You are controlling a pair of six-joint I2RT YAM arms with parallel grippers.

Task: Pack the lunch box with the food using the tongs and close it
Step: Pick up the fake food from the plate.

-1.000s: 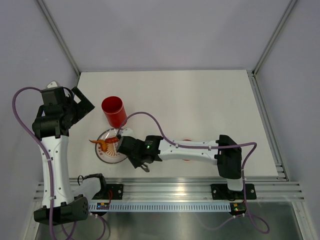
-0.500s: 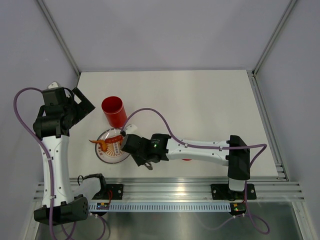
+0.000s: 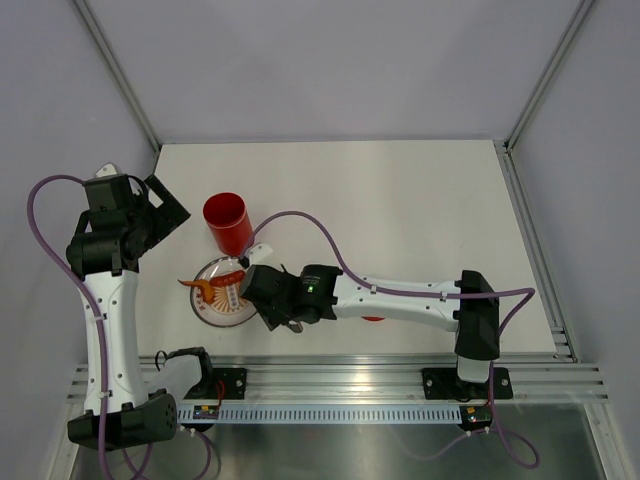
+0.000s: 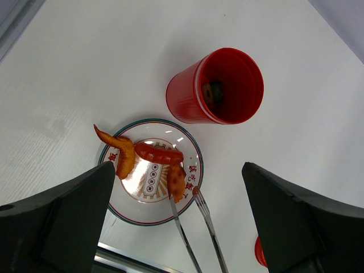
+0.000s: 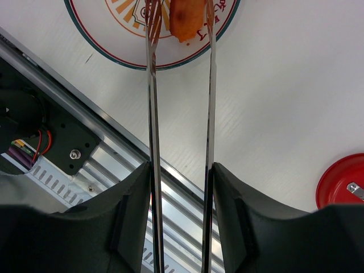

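The lunch box is a tall red cup standing upright behind the plate, with a dark piece of food inside. On the plate lie a sausage, an orange curved piece and another orange piece. My right gripper is part open on the tongs, whose two arms stand spread with the orange piece between their tips. My left gripper hangs open high to the left of the plate, holding nothing. The red lid lies flat to the right.
The clear plate with the orange print sits near the table's front edge, left of centre. The aluminium rail runs close under the tongs. My right arm stretches across the front of the table, covering most of the lid.
My right gripper's jaws have widened and the tongs' arms have spread apart over the plate. The right arm has risen a little. The left arm has not moved.
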